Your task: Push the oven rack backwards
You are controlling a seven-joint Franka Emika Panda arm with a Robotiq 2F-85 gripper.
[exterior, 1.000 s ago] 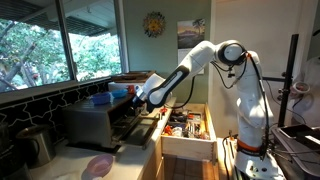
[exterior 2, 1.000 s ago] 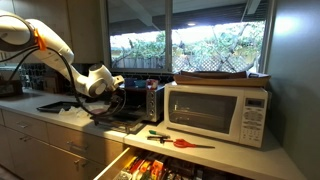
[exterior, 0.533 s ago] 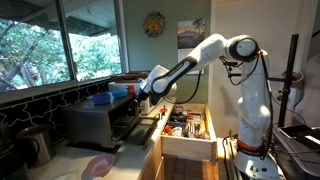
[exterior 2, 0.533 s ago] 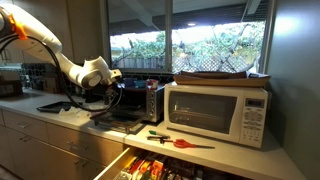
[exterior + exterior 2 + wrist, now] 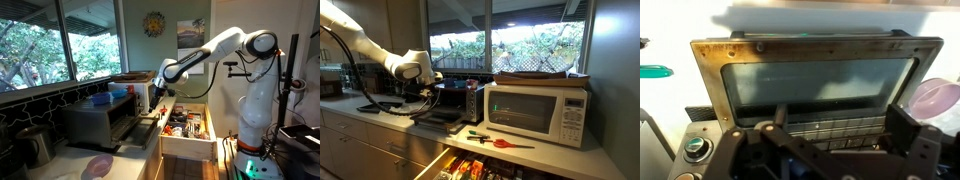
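Note:
The dark-grey toaster oven (image 5: 100, 122) stands on the counter with its drop-down door (image 5: 143, 130) open; it also shows in an exterior view (image 5: 448, 100). In the wrist view the glass door (image 5: 810, 72) fills the top, and the oven rack (image 5: 825, 126), a thin metal grid, lies in the cavity behind it. My gripper (image 5: 840, 128) is open and empty, its fingers spread in front of the rack and apart from it. In both exterior views it (image 5: 164, 79) (image 5: 421, 72) hovers above and in front of the door.
A white microwave (image 5: 535, 110) with flat boxes on top stands beside the oven. An open drawer (image 5: 186, 130) full of tools juts out under the counter. Red-handled tools (image 5: 498, 143) lie on the counter. A pink bowl (image 5: 98, 165) and a metal kettle (image 5: 35, 145) stand near the oven.
My gripper has moved across in front of the oven at about the same height, turning a little. The oven and its door have not moved.

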